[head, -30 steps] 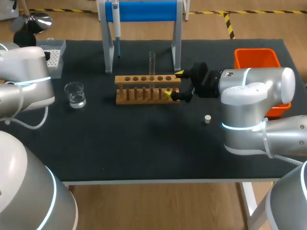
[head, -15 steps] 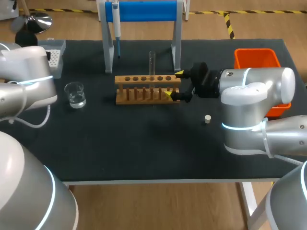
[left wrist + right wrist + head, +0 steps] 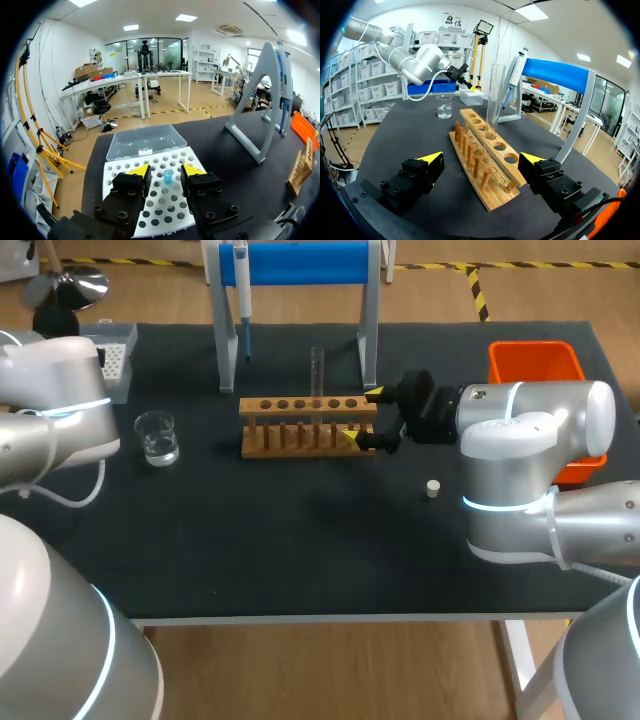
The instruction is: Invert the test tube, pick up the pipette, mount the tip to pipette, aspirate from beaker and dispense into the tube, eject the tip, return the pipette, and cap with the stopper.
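Black tabletop point(image 3: 300, 540), test tube point(image 3: 317, 372) upright in rack point(image 3: 300, 430)

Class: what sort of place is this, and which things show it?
Most likely a laboratory bench: a wooden test tube rack, a pipette hanging on a stand, and a beaker of clear liquid.

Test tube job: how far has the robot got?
The test tube stands upright in the rack, so inverting looks not yet started. The left gripper and right gripper are open, empty. The pipette hangs on its stand and the stopper lies on the table: everything remains.
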